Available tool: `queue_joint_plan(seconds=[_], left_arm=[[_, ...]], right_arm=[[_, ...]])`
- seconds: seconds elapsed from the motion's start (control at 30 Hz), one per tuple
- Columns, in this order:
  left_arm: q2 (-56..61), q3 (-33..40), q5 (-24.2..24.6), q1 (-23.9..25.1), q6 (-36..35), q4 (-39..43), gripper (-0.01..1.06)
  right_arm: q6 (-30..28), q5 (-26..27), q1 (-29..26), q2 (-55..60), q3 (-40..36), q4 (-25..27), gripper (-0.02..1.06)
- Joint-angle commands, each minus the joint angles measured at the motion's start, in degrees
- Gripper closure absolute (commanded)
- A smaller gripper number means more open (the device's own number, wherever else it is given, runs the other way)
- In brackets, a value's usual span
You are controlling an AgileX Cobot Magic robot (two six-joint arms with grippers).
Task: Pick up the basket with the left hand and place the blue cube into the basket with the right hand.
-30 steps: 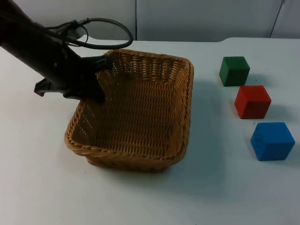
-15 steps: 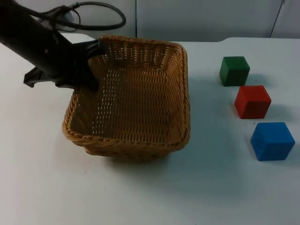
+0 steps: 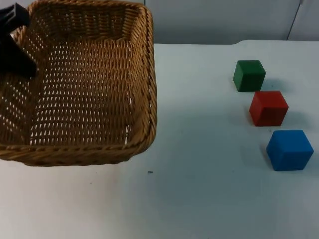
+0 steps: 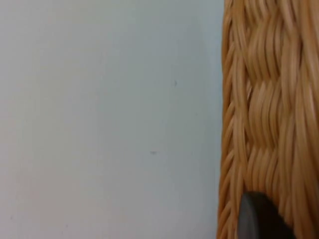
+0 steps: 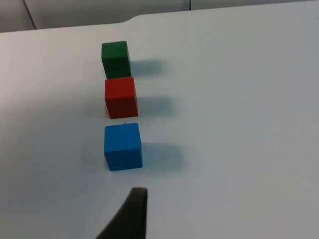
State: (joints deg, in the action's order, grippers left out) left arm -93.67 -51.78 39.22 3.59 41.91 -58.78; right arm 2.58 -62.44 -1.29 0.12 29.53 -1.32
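The woven wicker basket point(image 3: 84, 94) hangs in the air over the table's left side, tilted and close to the top camera. My left gripper point(image 3: 17, 40) is shut on its left wall, one finger inside and one outside. In the left wrist view the basket's rim point(image 4: 269, 99) runs past one black fingertip point(image 4: 256, 219), with the table far below. The blue cube point(image 3: 289, 149) rests on the table at the right. My right gripper point(image 5: 132, 214) waits above the table, a short way from the blue cube point(image 5: 122, 146), holding nothing.
A red cube point(image 3: 268, 107) and a green cube point(image 3: 248, 75) stand in a line behind the blue one, also seen as the red cube point(image 5: 121, 96) and the green cube point(image 5: 116, 59). The grey partition wall point(image 3: 219, 20) closes the table's far edge.
The left arm has lifted the basket off the table and carried it up and to the left, nearer the top camera. The three cubes have not moved.
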Motion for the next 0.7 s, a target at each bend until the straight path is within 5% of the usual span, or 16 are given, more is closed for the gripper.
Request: queue_joint_plan(seconds=[0.0, 0.2, 0.67], left_arm=[[2.92, 1.48, 4.15, 1.05, 1.14, -1.71, 1.05], [7.11, 6.9, 7.76, 2.88, 1.24, 0.96, 1.05], [5.64, 9.87, 4.13, 2.88, 1.57, 0.45, 1.05]], right_arm=[[0.03, 0.59, -0.21, -0.12, -0.4, -0.25, 0.0], [0.03, 0.59, -0.21, -0.12, -0.4, -0.25, 0.0], [-2.02, 0.42, -0.21, 0.11, 0.67, 3.64, 0.0]])
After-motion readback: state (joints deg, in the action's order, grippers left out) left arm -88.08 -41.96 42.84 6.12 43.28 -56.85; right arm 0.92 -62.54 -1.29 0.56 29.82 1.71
